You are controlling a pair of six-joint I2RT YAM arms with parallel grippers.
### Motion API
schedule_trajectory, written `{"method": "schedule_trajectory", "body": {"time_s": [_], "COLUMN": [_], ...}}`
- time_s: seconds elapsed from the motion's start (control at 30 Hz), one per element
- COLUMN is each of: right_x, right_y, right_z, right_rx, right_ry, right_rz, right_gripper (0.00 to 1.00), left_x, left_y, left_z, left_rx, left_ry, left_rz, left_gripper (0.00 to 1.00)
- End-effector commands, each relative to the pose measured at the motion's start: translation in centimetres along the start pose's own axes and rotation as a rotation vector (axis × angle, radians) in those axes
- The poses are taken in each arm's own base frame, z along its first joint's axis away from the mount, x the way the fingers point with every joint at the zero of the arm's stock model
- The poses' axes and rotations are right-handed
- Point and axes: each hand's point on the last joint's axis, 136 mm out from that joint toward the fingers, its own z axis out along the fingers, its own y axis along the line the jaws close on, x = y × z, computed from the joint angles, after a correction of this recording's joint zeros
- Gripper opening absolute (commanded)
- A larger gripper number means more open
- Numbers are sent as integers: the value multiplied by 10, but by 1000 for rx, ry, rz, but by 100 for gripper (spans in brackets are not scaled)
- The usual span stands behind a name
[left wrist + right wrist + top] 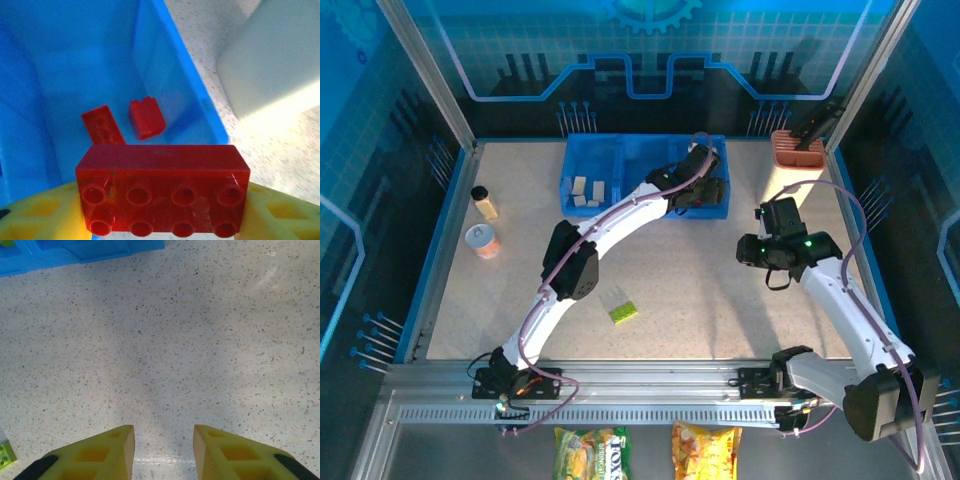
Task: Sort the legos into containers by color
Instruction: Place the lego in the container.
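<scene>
Speckled table [165, 340], green lego [5, 455] cut off

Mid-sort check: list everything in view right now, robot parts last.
tray: one, blue, three compartments, far centre of the table
white legos: several, left compartment
red legos: two, loose in the right compartment
held red lego: one, above the right compartment
green lego: one, lime, on the table, near centre
jars: two, small, table's left side
holder: one, terracotta, far right corner
snack bags: two, yellow-green and orange, below the near rail
left jaws: yellow, closed on the held red lego
right jaws: yellow, apart, empty, over bare table
</scene>
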Motion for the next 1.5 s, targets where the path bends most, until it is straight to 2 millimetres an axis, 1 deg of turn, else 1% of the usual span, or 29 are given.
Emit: {"method": "schedule_trajectory", "body": {"time_s": [0.0, 0.1, 0.17, 0.27, 0.37, 0.5, 0.57, 0.67, 0.77, 0.97, 1.1, 1.17, 1.3, 1.4, 1.47], "right_x": [9, 12, 13, 15, 15, 15, 15, 14, 12, 7, 5, 4, 5, 7, 7], "right_y": [-5, -5, -4, -4, -4, -3, -3, -3, -3, 0, 2, 4, 9, 16, 21], "right_z": [-3, -3, -2, -1, -1, -1, -2, -4, -6, -12, -14, -14, -11, -8, -5], "right_rx": [-1, -4, -7, -10, -10, -13, -13, -12, -12, -23, -29, -38, -53, -64, -69], "right_ry": [18, 24, 29, 35, 35, 39, 39, 38, 32, 13, 6, 7, 16, 26, 34], "right_rz": [18, 22, 22, 24, 24, 26, 24, 24, 23, 27, 24, 20, 1, -20, -35], "right_gripper": [37, 37, 37, 37, 37, 37, 37, 37, 37, 37, 37, 37, 37, 37, 37], "left_x": [-29, -38, -43, -45, -42, -37, -34, -34, -41, -60, -72, -75, -69, -58, -48], "left_y": [23, 32, 32, 29, 28, 33, 33, 33, 29, 14, 0, -6, -12, -12, -8], "left_z": [11, 24, 31, 43, 54, 67, 71, 73, 67, 42, 19, 9, -10, -24, -33], "left_rx": [-67, -82, -70, -57, -49, -56, -58, -51, -33, 14, 55, 68, 83, 86, 82], "left_ry": [-100, -135, -163, -188, -201, -210, -211, -214, -225, -254, -270, -263, -205, -138, -93], "left_rz": [-23, -41, -33, -14, 0, 9, 12, 9, 8, 14, 27, 36, 43, 44, 42], "left_gripper": [61, 60, 60, 61, 61, 62, 64, 69, 74, 79, 78, 77, 75, 73, 72]}}
